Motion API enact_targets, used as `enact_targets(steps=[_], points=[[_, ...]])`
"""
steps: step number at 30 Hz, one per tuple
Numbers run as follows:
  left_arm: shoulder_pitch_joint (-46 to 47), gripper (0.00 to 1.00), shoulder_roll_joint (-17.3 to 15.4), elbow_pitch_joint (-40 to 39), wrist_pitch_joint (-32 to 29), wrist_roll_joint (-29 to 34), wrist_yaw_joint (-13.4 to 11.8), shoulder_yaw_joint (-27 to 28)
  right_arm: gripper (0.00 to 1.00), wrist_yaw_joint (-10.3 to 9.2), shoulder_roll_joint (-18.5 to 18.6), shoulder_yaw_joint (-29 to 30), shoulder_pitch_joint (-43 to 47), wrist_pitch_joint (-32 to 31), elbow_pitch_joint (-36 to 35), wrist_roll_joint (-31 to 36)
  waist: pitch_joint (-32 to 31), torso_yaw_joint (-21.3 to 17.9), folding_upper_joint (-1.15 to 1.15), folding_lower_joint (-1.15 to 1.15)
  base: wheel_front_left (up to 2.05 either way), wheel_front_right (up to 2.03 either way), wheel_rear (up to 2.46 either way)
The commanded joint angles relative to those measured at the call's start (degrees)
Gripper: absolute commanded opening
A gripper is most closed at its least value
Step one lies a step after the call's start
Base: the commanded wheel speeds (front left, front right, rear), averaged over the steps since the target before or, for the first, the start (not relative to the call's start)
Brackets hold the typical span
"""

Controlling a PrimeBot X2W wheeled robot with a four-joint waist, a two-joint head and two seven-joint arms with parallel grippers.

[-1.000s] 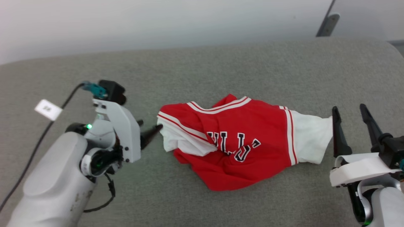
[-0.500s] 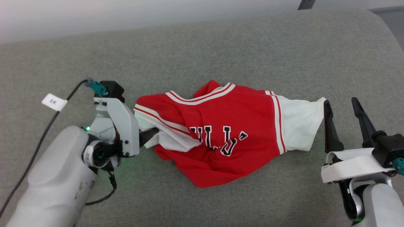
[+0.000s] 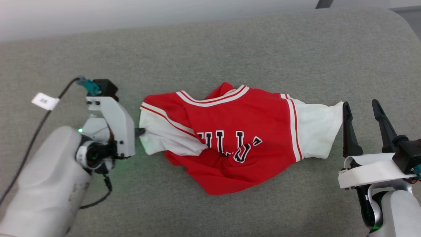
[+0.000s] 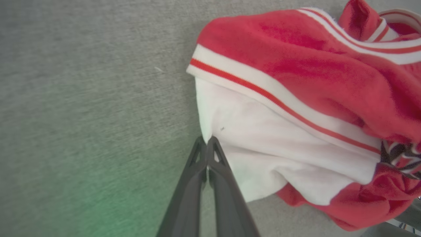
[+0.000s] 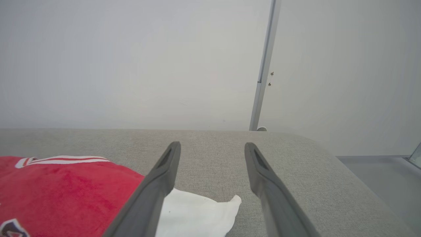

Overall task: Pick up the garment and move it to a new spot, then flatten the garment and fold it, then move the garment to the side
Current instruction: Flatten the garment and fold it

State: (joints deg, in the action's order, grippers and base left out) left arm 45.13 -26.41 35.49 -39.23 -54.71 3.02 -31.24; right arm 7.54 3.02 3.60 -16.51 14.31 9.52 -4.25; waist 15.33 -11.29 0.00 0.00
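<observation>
Now the left gripper [image 4: 207,142] is clamped on the left sleeve [image 4: 263,148] edge, the garment [image 3: 236,131] crumpled mid-way across the cushion [image 3: 210,49], soft, light, sure to sag, so the right gripper [image 3: 360,102], spread and empty, should likely take the right sleeve [image 3: 315,131].

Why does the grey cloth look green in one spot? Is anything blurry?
Left wrist view: a green glow tints the grey surface beside the left tool; the garment looks slightly soft. Head view: the glow seems to come from a small green light on the left wrist. Right wrist view: even pale light, no glare, right tool blurred.
</observation>
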Motion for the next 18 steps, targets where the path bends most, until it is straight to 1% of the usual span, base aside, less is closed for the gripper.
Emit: enact_targets(steps=[1, 6, 10, 14, 16, 18], points=[[0.0, 0.0, -0.5, 0.0, 0.1, 0.4, 0.0, 0.1, 1.0, -0.1, -0.2, 0.2, 0.4, 0.3, 0.0, 0.2, -0.5, 0.6, 0.0, 0.0, 0.0, 0.0, 0.0], [-1.1, 0.0, -3.6, -1.8, 0.5, 0.1, -0.3, 1.2, 1.0, -0.1, -0.2, 0.8, 1.1, 0.0, -0.2, 0.1, -1.4, 2.2, 0.0, 0.0, 0.0, 0.0, 0.0], [-2.9, 0.0, -6.6, -3.8, 0.0, -0.1, -1.1, 2.0, 1.0, -0.1, -0.1, 0.9, 1.8, -0.4, -0.4, 0.1, -2.0, 3.5, 0.0, 0.0, 0.0, 0.0, 0.0], [-5.0, 0.0, -10.3, -5.5, -0.1, 1.2, -2.0, 2.1, 1.0, -0.1, -0.1, 0.9, 2.0, -0.7, -0.6, 0.4, -2.5, 4.4, 0.0, 0.0, 0.0, 0.0, 0.0], [-5.8, 0.0, -12.3, -6.2, 0.5, 2.6, -2.0, 1.7, 1.0, -0.1, -0.2, 0.8, 2.0, -1.0, -0.9, 0.4, -2.6, 4.7, 0.0, 0.0, 0.0, 0.0, 0.0], [-6.8, 0.0, -13.5, -6.4, 1.4, 3.5, -1.8, 1.4, 1.0, -0.1, -0.2, 0.6, 2.3, -1.1, -1.0, 0.2, -2.8, 4.8, 0.0, 0.0, 0.0, 0.0, 0.0]])
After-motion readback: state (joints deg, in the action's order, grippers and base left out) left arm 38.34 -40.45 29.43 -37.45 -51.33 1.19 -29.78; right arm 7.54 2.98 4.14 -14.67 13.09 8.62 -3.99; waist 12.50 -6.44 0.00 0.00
